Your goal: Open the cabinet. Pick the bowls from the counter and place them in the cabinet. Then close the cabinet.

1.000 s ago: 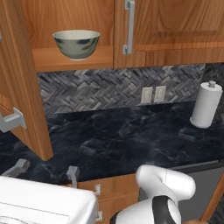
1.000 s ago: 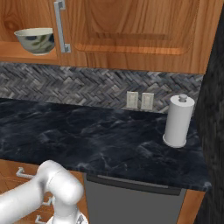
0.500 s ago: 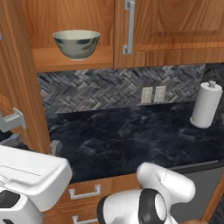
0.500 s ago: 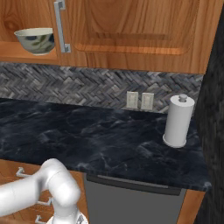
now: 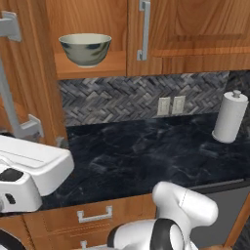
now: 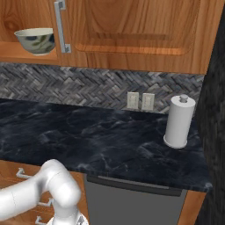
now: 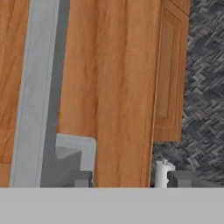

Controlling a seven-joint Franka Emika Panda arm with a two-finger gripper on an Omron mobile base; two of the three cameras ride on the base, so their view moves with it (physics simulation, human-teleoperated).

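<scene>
Up on the cabinet (image 5: 195, 34) shelf, at ten o'clock, the cream-green bowl (image 5: 85, 49) sits as before. At nine o'clock the arm has swung to the open door's handle (image 7: 35, 87) (gripper (image 7: 129, 178) width unclear).

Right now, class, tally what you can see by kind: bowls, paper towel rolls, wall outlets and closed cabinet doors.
Bowls: 1
Paper towel rolls: 1
Wall outlets: 2
Closed cabinet doors: 1
Total: 5
</scene>
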